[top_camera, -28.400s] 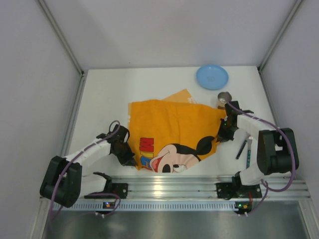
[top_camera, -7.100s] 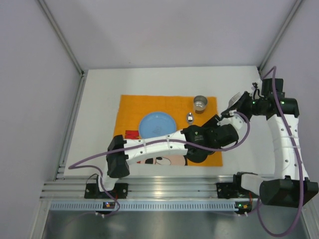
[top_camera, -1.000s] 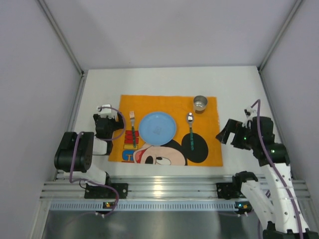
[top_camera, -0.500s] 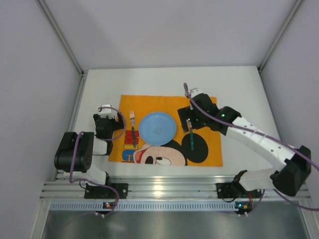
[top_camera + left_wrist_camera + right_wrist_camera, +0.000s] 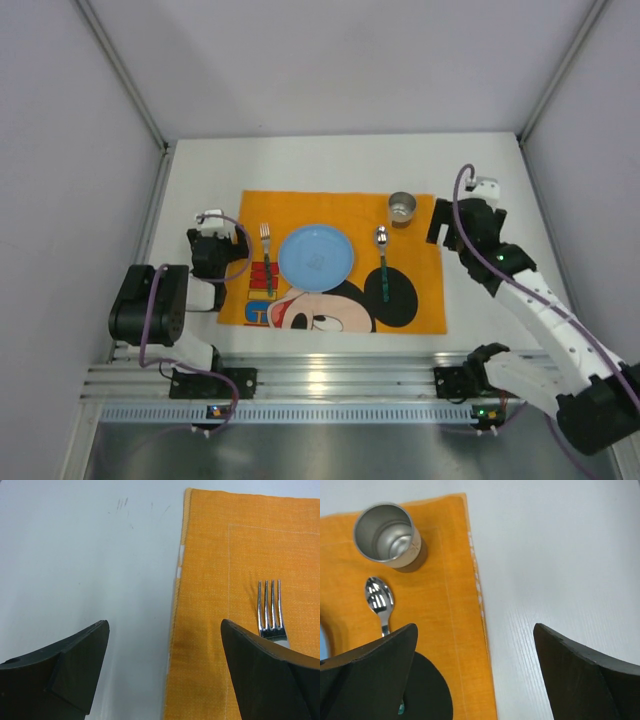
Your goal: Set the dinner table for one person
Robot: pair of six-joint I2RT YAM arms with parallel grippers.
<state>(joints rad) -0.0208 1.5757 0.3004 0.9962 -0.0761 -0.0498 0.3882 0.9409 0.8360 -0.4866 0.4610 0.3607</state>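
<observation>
On the white dinner table (image 5: pixel 330 165) lies an orange mouse placemat (image 5: pixel 340 300). It carries a blue plate (image 5: pixel 316 256), a fork (image 5: pixel 266 255) to the plate's left, a spoon (image 5: pixel 382 262) to its right and a steel cup (image 5: pixel 402 208) at the far right corner. My left gripper (image 5: pixel 218 240) hovers open over the mat's left edge (image 5: pixel 176 630), empty, with the fork's tines (image 5: pixel 269 615) beside its right finger. My right gripper (image 5: pixel 452 228) is open and empty over the mat's right edge (image 5: pixel 482 630), near the cup (image 5: pixel 387 532) and spoon (image 5: pixel 380 600).
Grey enclosure walls surround the table on three sides. A metal rail (image 5: pixel 340 375) holding both arm bases runs along the near edge. Bare white tabletop (image 5: pixel 75 555) lies left of the mat, and more of it (image 5: pixel 560 555) lies to the mat's right.
The right arm swung from the table's right side in over the spoon, then back out to the mat's right edge beside the cup. Left arm and tableware had moved before that.
</observation>
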